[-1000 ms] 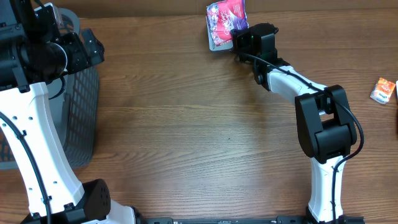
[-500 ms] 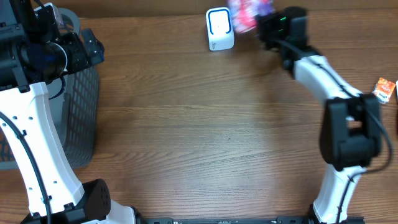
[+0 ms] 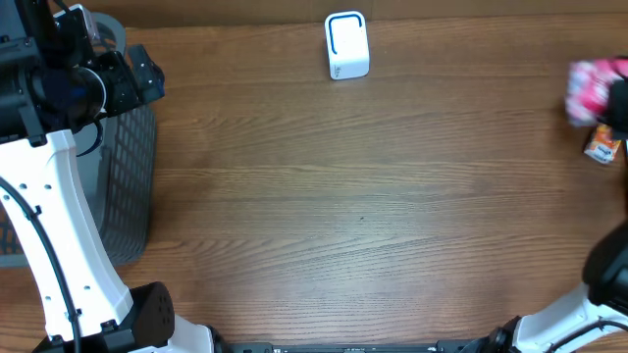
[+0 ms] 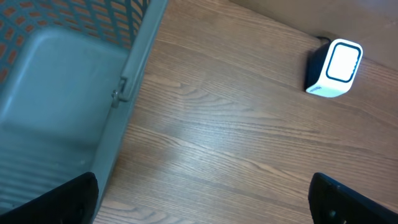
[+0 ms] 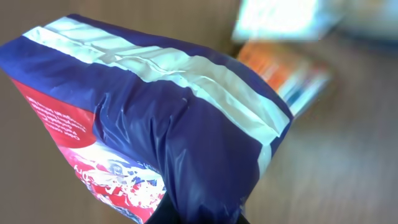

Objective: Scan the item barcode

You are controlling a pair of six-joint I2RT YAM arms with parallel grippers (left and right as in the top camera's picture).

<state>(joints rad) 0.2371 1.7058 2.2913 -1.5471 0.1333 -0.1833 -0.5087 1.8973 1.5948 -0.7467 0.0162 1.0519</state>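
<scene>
Blurred pink packet [image 3: 592,90] hangs at right edge, well apart from scanner [image 3: 346,44].

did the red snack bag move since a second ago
Yes. The red and blue plastic snack bag swung right, from over the white box-shaped scanner to the overhead view's right edge.

One scanner [image 3: 346,44], one basket [image 3: 132,186], one pouch [image 3: 592,90], one orange packet [image 3: 602,149]
</scene>
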